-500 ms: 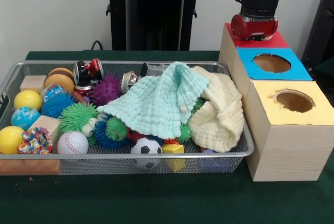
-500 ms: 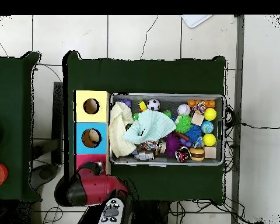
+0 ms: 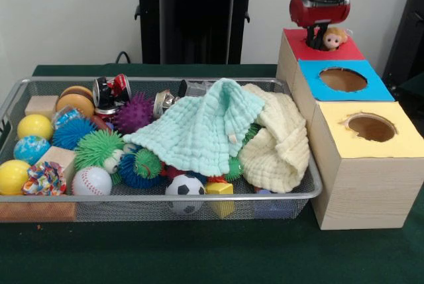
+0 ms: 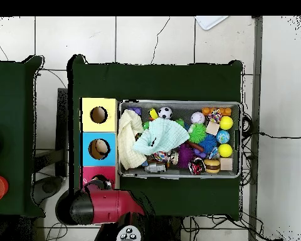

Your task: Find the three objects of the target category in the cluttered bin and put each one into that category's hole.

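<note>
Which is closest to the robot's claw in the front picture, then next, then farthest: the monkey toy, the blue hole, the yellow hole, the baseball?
From the gripper:
1. Monkey toy, right beside it, over the red section.
2. Blue hole, next section forward.
3. Yellow hole, nearest the camera.
4. Baseball, far across the bin.

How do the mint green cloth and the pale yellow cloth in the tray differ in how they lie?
The mint green cloth lies spread fairly flat across the middle of the wire tray, covering toys. The pale yellow cloth is bunched in thick folds at the tray's end nearest the wooden box. The green one overlaps the yellow one's edge. Both share a crinkled, quilted weave.
</note>
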`<control>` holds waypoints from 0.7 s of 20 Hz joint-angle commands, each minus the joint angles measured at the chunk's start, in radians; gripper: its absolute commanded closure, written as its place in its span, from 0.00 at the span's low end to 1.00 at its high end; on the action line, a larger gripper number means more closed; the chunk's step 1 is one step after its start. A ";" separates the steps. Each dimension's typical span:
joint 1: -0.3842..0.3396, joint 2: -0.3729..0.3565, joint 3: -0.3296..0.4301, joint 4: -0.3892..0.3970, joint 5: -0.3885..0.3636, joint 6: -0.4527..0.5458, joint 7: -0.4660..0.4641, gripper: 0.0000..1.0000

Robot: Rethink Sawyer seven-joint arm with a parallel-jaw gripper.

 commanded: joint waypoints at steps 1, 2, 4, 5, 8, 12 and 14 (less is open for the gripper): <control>-0.027 -0.193 -0.012 -0.046 0.048 0.293 0.199 1.00; -0.026 -0.199 -0.016 -0.057 0.045 0.316 0.199 1.00; -0.025 -0.205 -0.019 -0.070 0.040 0.342 0.201 1.00; -0.024 -0.204 -0.018 -0.072 0.038 0.345 0.201 1.00; -0.029 -0.206 -0.016 -0.083 0.035 0.362 0.200 1.00; -0.034 -0.234 -0.017 -0.087 0.034 0.415 0.195 1.00; -0.045 -0.241 -0.011 -0.083 0.033 0.422 0.179 1.00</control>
